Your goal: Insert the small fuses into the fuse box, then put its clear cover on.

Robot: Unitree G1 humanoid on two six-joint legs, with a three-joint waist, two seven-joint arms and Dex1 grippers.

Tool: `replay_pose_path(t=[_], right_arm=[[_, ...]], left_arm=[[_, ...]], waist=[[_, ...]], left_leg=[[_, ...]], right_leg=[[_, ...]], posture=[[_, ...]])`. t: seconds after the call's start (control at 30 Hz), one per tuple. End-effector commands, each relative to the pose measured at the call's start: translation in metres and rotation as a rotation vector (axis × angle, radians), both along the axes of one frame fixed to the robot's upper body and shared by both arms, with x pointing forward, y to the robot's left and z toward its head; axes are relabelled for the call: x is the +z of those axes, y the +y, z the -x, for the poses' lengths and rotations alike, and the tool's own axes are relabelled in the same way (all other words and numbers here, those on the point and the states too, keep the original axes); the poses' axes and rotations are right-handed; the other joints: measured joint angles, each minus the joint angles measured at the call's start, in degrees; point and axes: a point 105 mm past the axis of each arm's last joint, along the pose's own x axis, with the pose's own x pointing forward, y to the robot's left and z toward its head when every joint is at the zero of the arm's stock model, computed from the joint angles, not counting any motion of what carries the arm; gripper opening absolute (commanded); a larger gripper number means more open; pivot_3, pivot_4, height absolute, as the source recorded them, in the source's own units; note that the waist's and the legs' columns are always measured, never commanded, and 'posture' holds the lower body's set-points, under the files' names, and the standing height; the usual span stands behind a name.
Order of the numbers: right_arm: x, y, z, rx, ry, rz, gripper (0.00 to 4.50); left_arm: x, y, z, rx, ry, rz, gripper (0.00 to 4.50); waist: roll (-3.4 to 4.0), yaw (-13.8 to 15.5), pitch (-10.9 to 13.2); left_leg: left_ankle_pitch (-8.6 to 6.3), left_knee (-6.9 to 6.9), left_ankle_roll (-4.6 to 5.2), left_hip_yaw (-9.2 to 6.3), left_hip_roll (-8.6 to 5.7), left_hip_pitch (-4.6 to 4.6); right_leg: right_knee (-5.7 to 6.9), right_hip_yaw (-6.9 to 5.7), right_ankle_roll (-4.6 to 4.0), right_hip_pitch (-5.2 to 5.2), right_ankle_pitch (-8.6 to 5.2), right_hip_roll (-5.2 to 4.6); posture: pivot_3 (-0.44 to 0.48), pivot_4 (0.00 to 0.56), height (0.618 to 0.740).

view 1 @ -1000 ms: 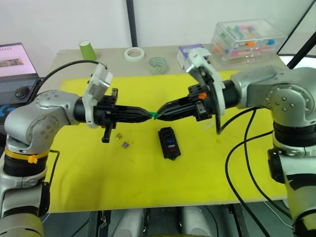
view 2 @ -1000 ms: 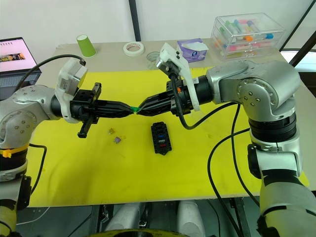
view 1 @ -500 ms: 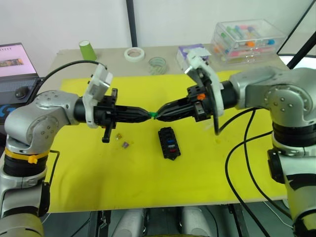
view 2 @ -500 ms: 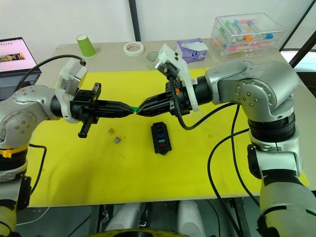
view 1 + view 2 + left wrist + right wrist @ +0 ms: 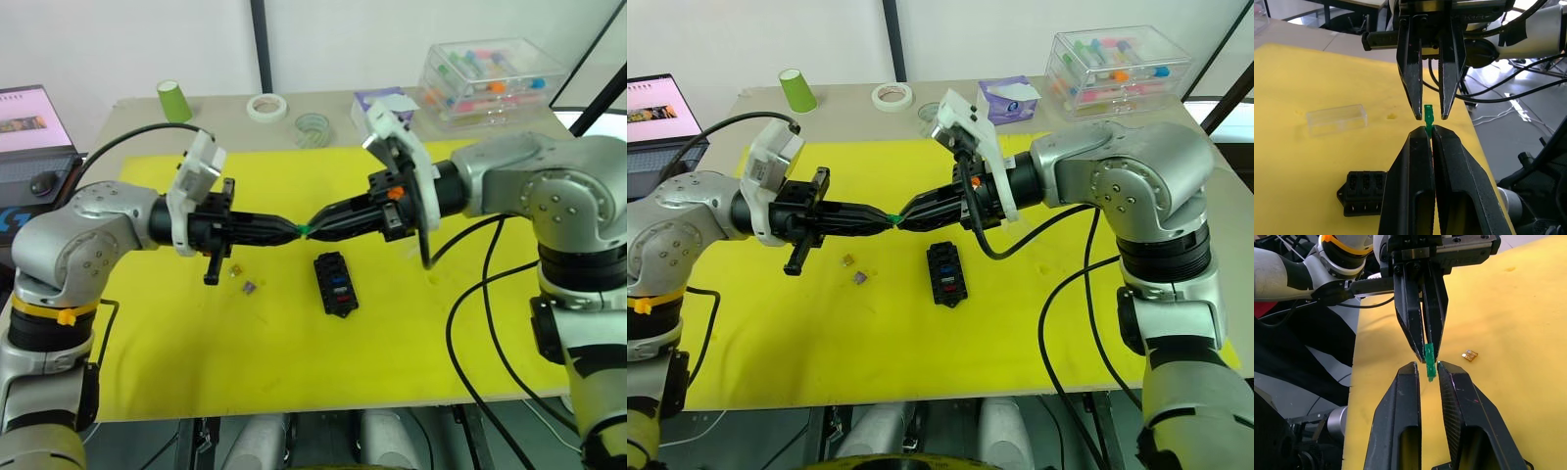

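Yellow mat (image 5: 294,372); left wrist view reveals clear cover (image 5: 1337,119).

The bottom of the green fuse (image 5: 1428,119) is hidden inside the left pincer (image 5: 1429,131), and the laptop (image 5: 31,122) is cut off.

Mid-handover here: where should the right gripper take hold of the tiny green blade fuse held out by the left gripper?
Probably the free end of the tiny green blade fuse, sticking out past the left gripper, which is shut on its other end. The right gripper faces it tip to tip, fingers open on either side, so it should come straight along the fuse's length and close on its flat faces.
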Motion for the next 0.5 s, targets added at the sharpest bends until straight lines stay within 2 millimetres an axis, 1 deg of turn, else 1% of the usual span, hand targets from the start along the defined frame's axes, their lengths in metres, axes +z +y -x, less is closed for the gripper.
replay_pose_path(t=[0.03,0.37,0.47,0.5], right_arm=[[0.0105,0.0043,0.0061,0.031,-0.062,-0.012,0.64],[0.0068,0.0048,0.0069,0.034,-0.063,0.000,0.64],[0.0069,0.0047,0.0068,0.034,-0.063,0.000,0.10],[0.0070,0.0047,0.0067,0.034,-0.063,-0.001,0.04]], left_arm=[[0.0046,-0.0007,0.0036,-0.006,-0.040,-0.009,0.00],[0.0058,-0.0010,0.0034,-0.002,-0.040,-0.001,0.00],[0.0053,-0.0012,0.0035,-0.002,-0.039,-0.002,0.00],[0.0049,-0.0013,0.0036,-0.003,-0.038,-0.003,0.00]], waist=[[0.00,0.0,0.0],[0.00,0.0,0.0],[0.00,0.0,0.0],[0.00,0.0,0.0]], left_leg=[[0.00,0.00,0.00,0.00,0.00,0.00],[0.00,0.00,0.00,0.00,0.00,0.00],[0.00,0.00,0.00,0.00,0.00,0.00],[0.00,0.00,0.00,0.00,0.00,0.00]], right_leg=[[0.00,0.00,0.00,0.00,0.00,0.00],[0.00,0.00,0.00,0.00,0.00,0.00],[0.00,0.00,0.00,0.00,0.00,0.00],[0.00,0.00,0.00,0.00,0.00,0.00]], posture=[[0.000,0.150,0.740],[0.000,0.150,0.740],[0.000,0.150,0.740],[0.000,0.150,0.740]])
